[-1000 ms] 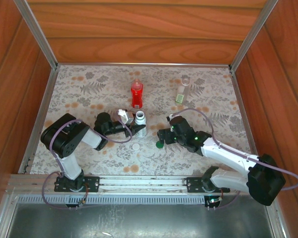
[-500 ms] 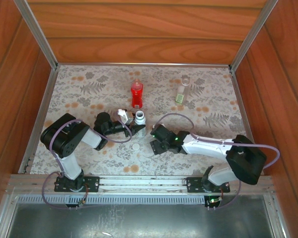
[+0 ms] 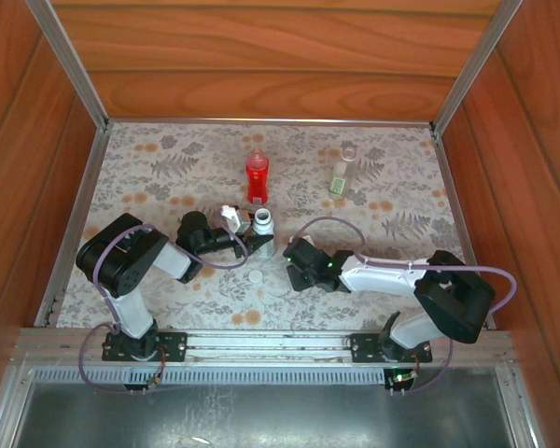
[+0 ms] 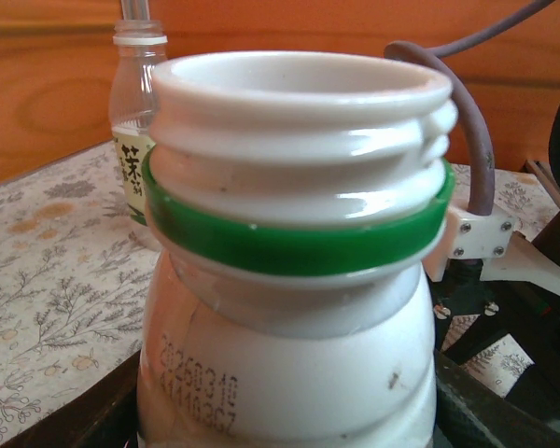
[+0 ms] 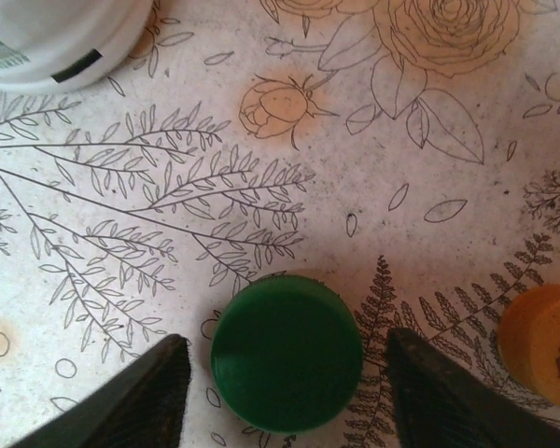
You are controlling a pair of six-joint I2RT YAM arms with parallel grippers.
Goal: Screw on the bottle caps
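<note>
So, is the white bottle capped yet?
No, uncapped. The left wrist view shows the white bottle with its threaded mouth bare, and the green cap lies on the cloth.

Top camera: high above the table's (image 3: 149, 187) near edge, looking down over all of it; left wrist camera: level, close on the short bottle (image 4: 289, 373); right wrist camera: straight down, close on the green cap (image 5: 285, 350).

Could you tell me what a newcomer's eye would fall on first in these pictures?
The uncapped white bottle with its green neck ring looms close in the left wrist view, gripped low by the left tool. On the flowered cloth, a dark green cap lies between the open fingers of the right tool, untouched, with an orange cap beside it.
</note>
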